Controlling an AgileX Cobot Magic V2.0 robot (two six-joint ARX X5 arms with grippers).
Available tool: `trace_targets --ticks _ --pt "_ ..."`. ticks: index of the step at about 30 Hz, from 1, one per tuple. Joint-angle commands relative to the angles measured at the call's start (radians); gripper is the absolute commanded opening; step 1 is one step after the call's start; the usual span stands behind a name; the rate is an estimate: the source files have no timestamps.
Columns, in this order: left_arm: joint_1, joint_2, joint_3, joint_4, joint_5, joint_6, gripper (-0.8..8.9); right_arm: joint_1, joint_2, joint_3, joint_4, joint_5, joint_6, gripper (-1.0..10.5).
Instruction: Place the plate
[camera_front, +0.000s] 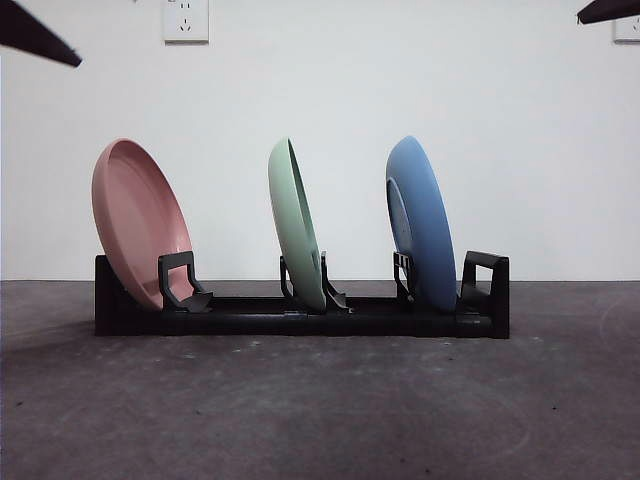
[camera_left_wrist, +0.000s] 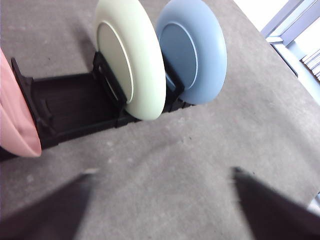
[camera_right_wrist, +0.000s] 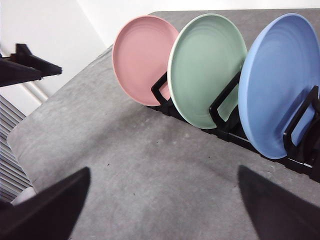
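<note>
Standing on edge in a black dish rack (camera_front: 300, 318) on a grey table (camera_front: 320, 410) are 3 plates, each leaning in its own slot: a pink plate (camera_front: 140, 222), a green plate (camera_front: 296, 222) in the middle, and a blue plate (camera_front: 422, 222). The left gripper (camera_left_wrist: 162, 207) and right gripper (camera_right_wrist: 165, 205) hover apart from the rack, jaws spread wide, holding nothing.

A pink plate (camera_front: 140, 222), a green plate (camera_front: 296, 222) and a blue plate (camera_front: 421, 222) stand on edge, leaning, in the black rack (camera_front: 300, 315).
</note>
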Motion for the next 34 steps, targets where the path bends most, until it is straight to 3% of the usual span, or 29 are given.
trace_targets --ticks 1,13,34 --pt "-0.004 0.005 0.023 -0.013 0.005 -0.006 5.35 0.012 0.004 0.017 0.016 0.0 -0.005 5.2" --pt "-0.004 -0.081 0.035 -0.15 0.006 -0.03 5.34 0.066 0.096 0.07 0.015 0.005 0.102 5.2" --pt "-0.004 -0.368 0.036 -0.241 0.04 -0.03 5.31 0.085 0.838 0.621 0.008 0.003 0.162 5.2"
